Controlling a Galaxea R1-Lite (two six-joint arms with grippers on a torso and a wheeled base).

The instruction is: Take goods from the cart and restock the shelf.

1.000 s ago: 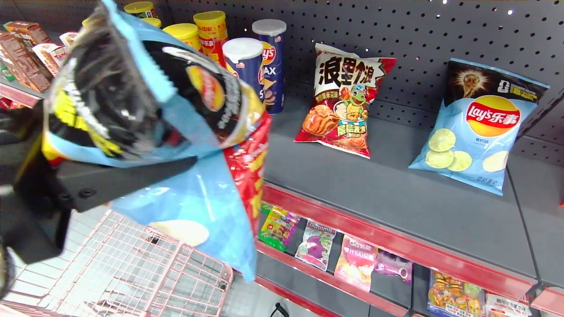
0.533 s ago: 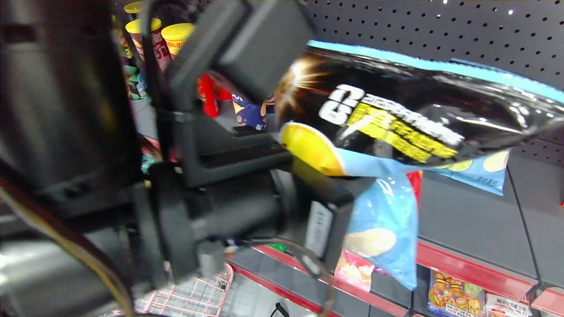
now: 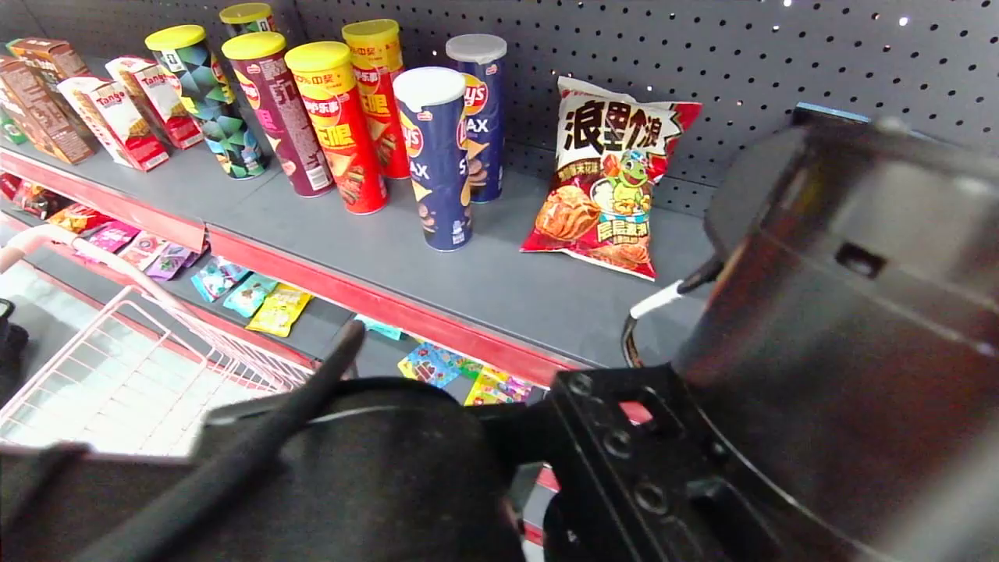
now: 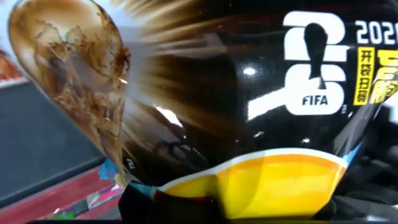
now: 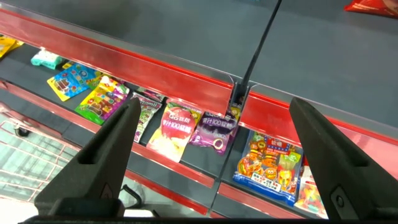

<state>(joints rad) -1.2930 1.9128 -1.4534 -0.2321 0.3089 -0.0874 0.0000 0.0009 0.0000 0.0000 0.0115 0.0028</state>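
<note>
Grey shelf boards cross the head view under a pegboard back. A second ago the chip bag hung at upper left above the cart. Now the left arm spans the frame's right, so placing looks near. The left gripper seems clamped on the bag, held off the board, though the grip is mostly hidden. The right gripper hangs spread and empty. Bare board lies right of the red snack bag; mind the red lip
</note>
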